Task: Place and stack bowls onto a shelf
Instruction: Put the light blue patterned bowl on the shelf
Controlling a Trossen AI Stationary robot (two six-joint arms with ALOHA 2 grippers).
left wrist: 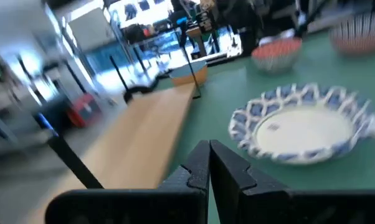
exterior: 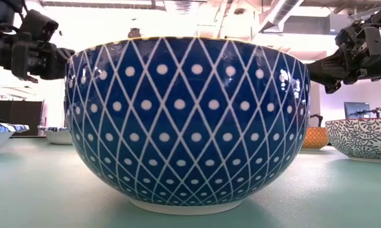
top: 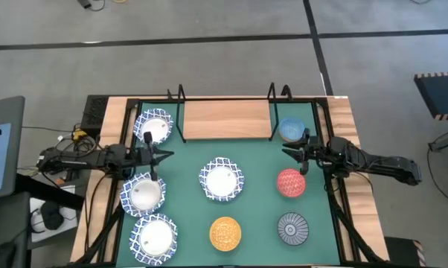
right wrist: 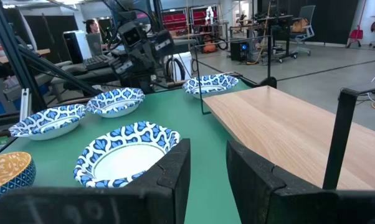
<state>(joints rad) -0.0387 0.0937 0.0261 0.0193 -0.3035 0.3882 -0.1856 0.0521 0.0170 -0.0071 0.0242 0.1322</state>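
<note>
The light-wood shelf (top: 228,119) stands at the table's far edge on black wire ends. Four large white bowls with blue lattice rims rest on the green mat: three along the left (top: 154,126) (top: 144,193) (top: 155,234) and one in the middle (top: 222,180). Three small bowls sit on the right: light blue (top: 291,131), red (top: 291,182), dark grey; an orange-yellow (top: 225,232) one sits in the middle at the near edge. My left gripper (top: 164,155) (left wrist: 209,165) is shut and hovers off the shelf's left near corner. My right gripper (top: 292,154) (right wrist: 209,168) is open, between the light blue and red bowls.
The orange-yellow bowl (exterior: 187,120), deep blue outside, stands close before the low camera and hides the middle of the table. The shelf board (right wrist: 281,130) is bare. Bare mat lies between the middle bowl and the shelf. Wooden table edges flank the mat (top: 183,167).
</note>
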